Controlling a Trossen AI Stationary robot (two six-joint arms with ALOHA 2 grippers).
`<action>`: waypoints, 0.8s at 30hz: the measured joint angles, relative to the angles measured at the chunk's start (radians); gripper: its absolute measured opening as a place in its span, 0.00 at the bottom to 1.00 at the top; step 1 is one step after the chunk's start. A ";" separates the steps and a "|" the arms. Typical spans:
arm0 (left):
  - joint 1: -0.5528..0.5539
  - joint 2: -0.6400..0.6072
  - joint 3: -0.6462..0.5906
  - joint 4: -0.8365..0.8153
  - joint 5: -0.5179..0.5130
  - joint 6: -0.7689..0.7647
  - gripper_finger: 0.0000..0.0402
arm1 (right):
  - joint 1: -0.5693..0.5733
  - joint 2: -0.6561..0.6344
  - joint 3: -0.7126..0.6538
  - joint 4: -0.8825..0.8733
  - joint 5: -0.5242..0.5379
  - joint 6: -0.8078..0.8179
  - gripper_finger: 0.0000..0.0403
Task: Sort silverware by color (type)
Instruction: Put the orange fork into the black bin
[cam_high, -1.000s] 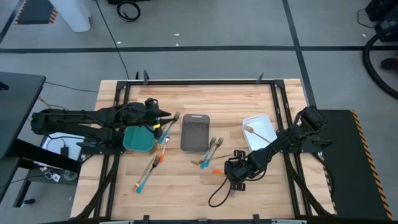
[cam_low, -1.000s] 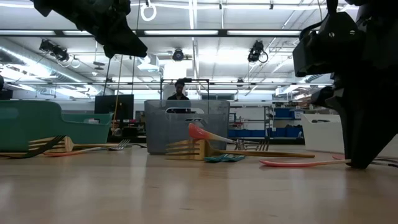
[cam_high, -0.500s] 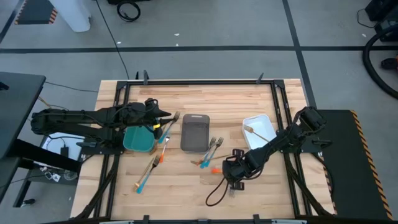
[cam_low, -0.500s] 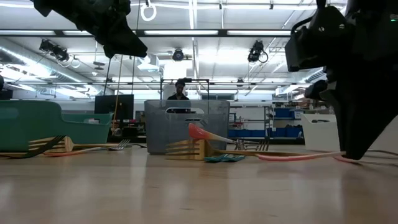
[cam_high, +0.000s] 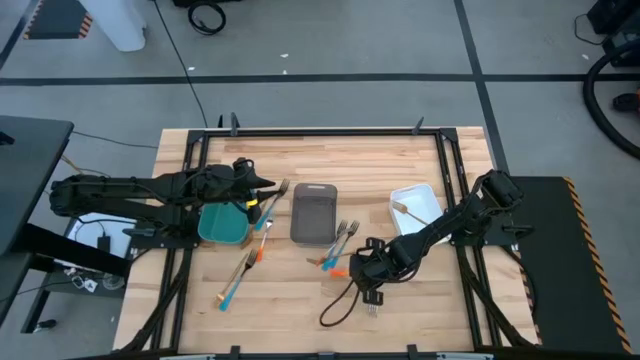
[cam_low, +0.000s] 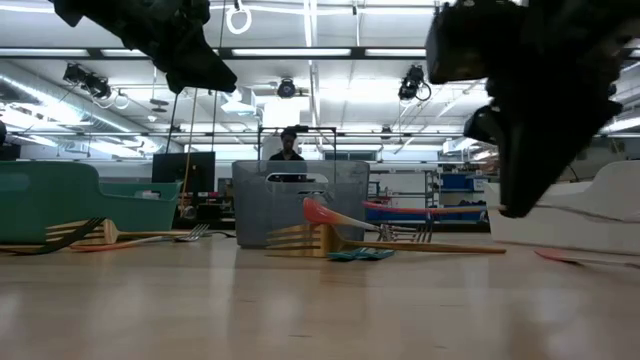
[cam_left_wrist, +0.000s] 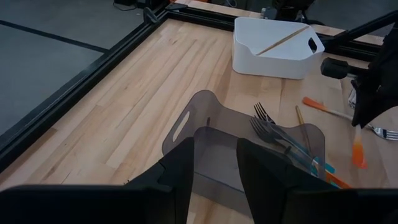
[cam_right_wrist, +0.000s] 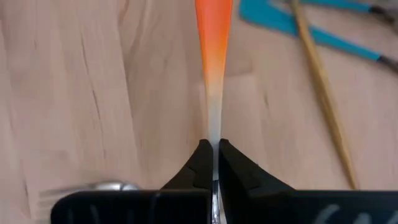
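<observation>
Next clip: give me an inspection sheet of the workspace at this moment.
Surface: light wooden table, black frame rails.
Job's things: orange-handled utensil lifted; forks beside grey tray; gold utensil in white tray; more by teal tray.
Clutter: nothing seen.
Grippers: right gripper clamps the orange-handled utensil; left gripper hovers part open between the teal and grey trays.
Cables: black loop near table front.
Surroundings: person behind the table.
</observation>
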 joint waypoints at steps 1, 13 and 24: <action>0.000 0.000 0.000 0.000 0.000 0.000 0.32 | -0.007 0.000 0.003 0.012 0.000 0.007 0.03; 0.000 0.000 0.000 -0.014 0.000 0.009 0.32 | -0.072 -0.001 0.015 0.213 -0.049 0.052 0.03; 0.000 0.000 0.000 -0.013 -0.006 0.030 0.32 | -0.117 -0.001 0.015 0.393 0.009 0.080 0.03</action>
